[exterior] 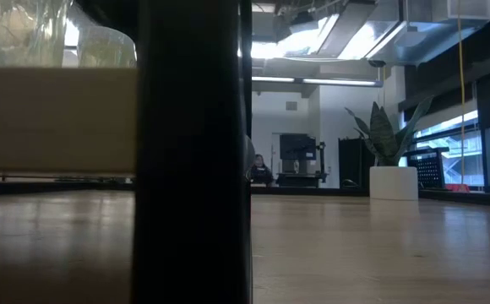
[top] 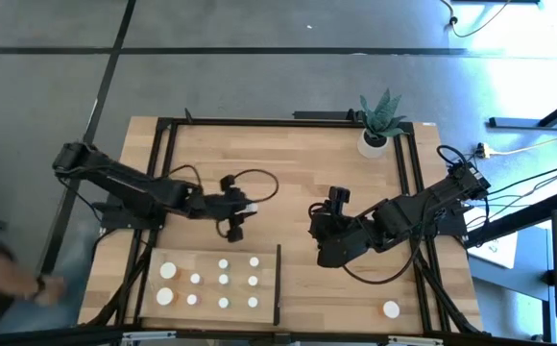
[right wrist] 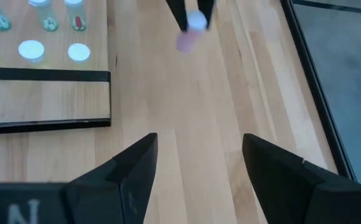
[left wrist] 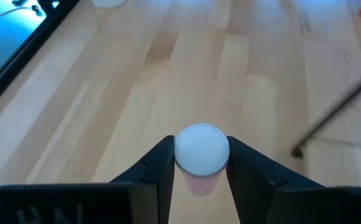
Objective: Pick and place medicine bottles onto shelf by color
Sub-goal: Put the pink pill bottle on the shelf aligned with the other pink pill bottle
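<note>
My left gripper [top: 243,208] is over the middle of the table, shut on a small pink medicine bottle [left wrist: 200,152] with a round white cap. The right wrist view shows the same bottle [right wrist: 190,31] farther off. The shelf [top: 178,258], a pale wood panel with a black upright strip [top: 278,284] on its right edge, lies at the table's near left. Several white-capped bottles [top: 224,279] stand upright on it in rows. One more bottle [top: 391,308] stands alone at the near right. My right gripper [right wrist: 199,168] hovers open right of centre, with nothing between its fingers. My left gripper pinches the bottle's white cap [left wrist: 182,153] by its two opposite sides, between its two fingers. The fingers slant down from the table's left. The pink body [left wrist: 199,184] hangs below the cap, slightly tilted and clear of the tabletop.
A white pot with a spiky green plant [top: 378,127] stands at the far right corner. Black rails [top: 160,173] frame the tabletop. In the low view the shelf's black strip [exterior: 190,152] blocks much of the picture. Bare wood lies between the two grippers.
</note>
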Robot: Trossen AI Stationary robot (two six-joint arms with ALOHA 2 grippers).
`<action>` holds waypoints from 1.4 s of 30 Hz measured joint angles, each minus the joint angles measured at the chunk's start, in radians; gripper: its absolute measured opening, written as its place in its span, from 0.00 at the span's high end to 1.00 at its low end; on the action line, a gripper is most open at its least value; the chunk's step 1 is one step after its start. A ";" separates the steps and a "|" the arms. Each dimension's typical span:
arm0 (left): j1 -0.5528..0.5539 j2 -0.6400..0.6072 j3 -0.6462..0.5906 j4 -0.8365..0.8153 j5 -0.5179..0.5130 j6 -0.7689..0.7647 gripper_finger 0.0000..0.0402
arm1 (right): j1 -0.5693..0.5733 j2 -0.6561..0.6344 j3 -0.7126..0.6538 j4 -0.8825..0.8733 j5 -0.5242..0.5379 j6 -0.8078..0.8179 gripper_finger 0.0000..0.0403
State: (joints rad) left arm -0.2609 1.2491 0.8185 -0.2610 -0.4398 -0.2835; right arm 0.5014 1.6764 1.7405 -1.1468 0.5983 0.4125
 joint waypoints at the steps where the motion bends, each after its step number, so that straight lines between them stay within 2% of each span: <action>1: -0.023 -0.020 0.000 -0.033 -0.018 -0.026 0.71 | 0.000 0.000 0.000 0.001 0.000 0.001 0.41; 6: -0.136 -0.095 0.000 -0.162 -0.077 -0.153 0.71 | -0.001 0.000 0.000 0.013 0.001 -0.008 0.41; 12: -0.264 -0.161 0.000 -0.254 -0.100 -0.257 0.71 | -0.001 0.000 0.000 0.039 -0.003 -0.006 0.41; 17: -0.365 -0.201 0.000 -0.341 -0.102 -0.324 0.71 | -0.002 0.000 0.000 0.064 -0.067 -0.006 0.41; 21: -0.438 -0.206 0.000 -0.391 -0.102 -0.396 0.71 | -0.002 0.000 0.000 0.075 -0.075 -0.003 0.41; 30: -0.609 -0.205 0.000 -0.418 -0.178 -0.523 0.71 | -0.002 0.000 0.000 0.211 -0.289 -0.145 0.41; 34: -0.684 -0.205 0.001 -0.460 -0.234 -0.602 0.71 | -0.002 0.000 0.000 0.257 -0.348 -0.206 0.41; 38: -0.749 -0.202 0.001 -0.526 -0.284 -0.728 0.71 | -0.002 0.000 0.000 0.284 -0.359 -0.243 0.41; 42: -0.800 -0.200 -0.039 -0.514 -0.343 -0.796 0.71 | -0.002 0.000 0.000 0.286 -0.358 -0.261 0.41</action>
State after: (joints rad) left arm -1.0611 1.0492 0.7792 -0.7745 -0.7830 -1.0797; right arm 0.4995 1.6764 1.7405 -0.8612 0.2405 0.1513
